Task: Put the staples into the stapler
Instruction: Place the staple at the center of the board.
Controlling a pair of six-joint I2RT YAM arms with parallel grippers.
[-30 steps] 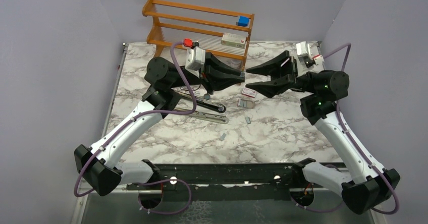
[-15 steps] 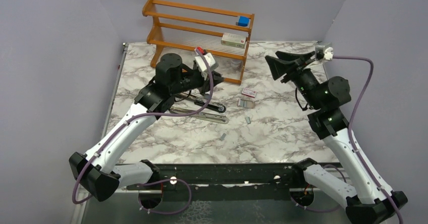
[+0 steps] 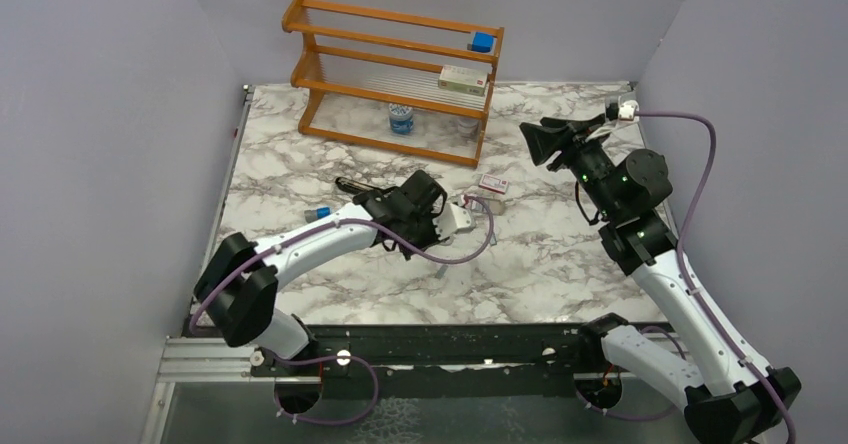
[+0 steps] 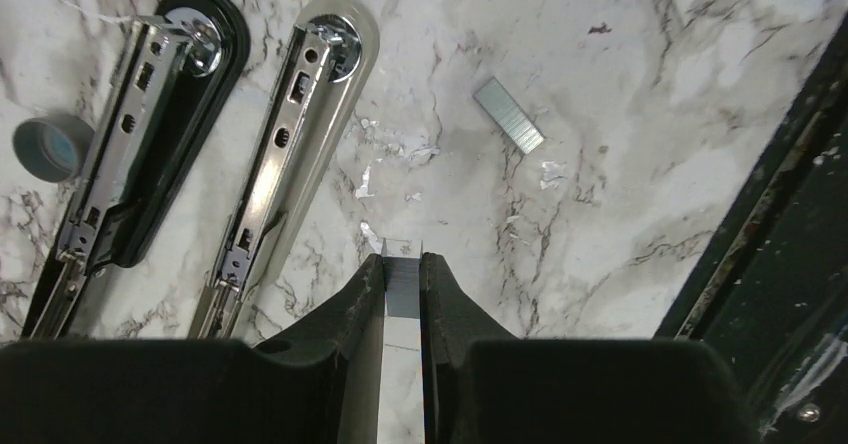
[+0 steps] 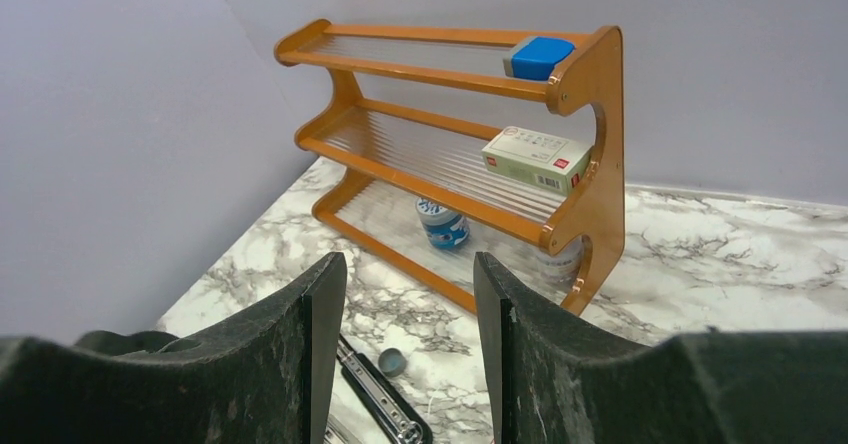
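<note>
Two staplers lie swung open on the marble. A black one (image 4: pixel 135 144) and a pale one, each with a silver channel (image 4: pixel 290 154), lie side by side in the left wrist view. My left gripper (image 4: pixel 402 269) points down at the table just right of the pale stapler, shut on a short grey strip of staples. Another strip of staples (image 4: pixel 508 129) lies loose beyond it. From above, the left gripper (image 3: pixel 412 209) covers most of the staplers (image 3: pixel 352 184). My right gripper (image 3: pixel 535 139) hangs raised at the right, open and empty (image 5: pixel 410 264).
A wooden shelf (image 3: pixel 400 64) at the back holds a blue block (image 3: pixel 482 41), a pale box (image 3: pixel 462 79) and a small bottle (image 3: pixel 401 117). A red-and-white box (image 3: pixel 493 183) lies mid-table. A blue cap (image 4: pixel 45 149) sits left of the staplers. The black rail (image 4: pixel 790 224) marks the near edge.
My left arm has swung down from near the shelf to low over the table beside the staplers. My right gripper lowered and turned toward the shelf.
</note>
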